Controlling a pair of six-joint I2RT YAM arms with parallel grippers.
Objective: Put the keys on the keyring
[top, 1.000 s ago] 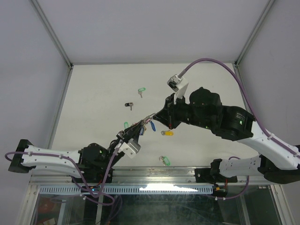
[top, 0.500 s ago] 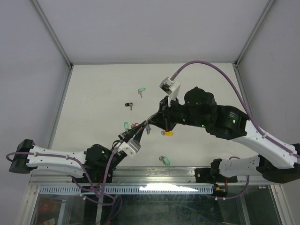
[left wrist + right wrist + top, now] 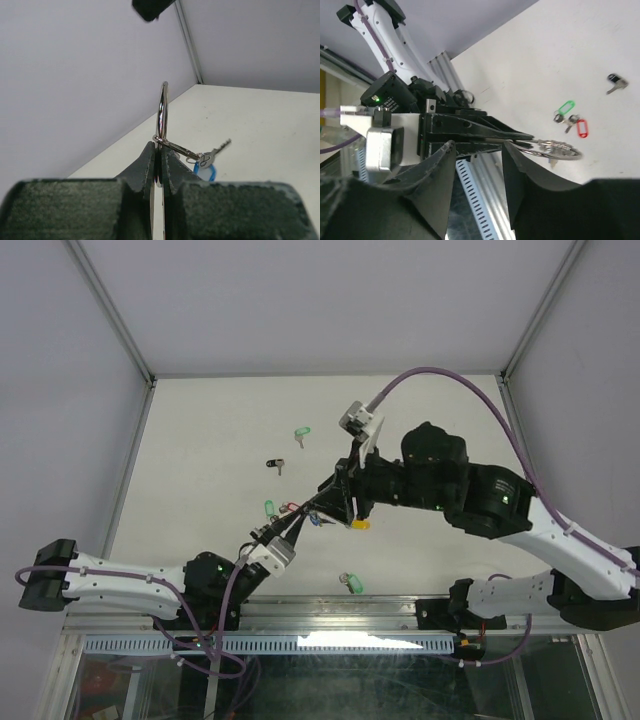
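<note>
The white table (image 3: 200,460) holds 6 loose keys (image 3: 302,433): 3 green-tagged, 1 black, 1 yellow, 1 red.

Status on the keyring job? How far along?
Done: a blue key hangs on the keyring. In hand: left jaws clamp the keyring; right jaws stand open beside it, empty. Left: the black key, red key, yellow key and three green keys lie loose on the table.

table (image 3: 200,430): off-white top lying flat, matte, lit evenly | walls (image 3: 320,300): plain pale grey panels closing in the back and both sides | frame posts (image 3: 110,308): silver metal running up the back corners | rail (image 3: 330,612): aluminium running along the near edge | light (image 3: 340,640): bright strip glaring just below the rail
</note>
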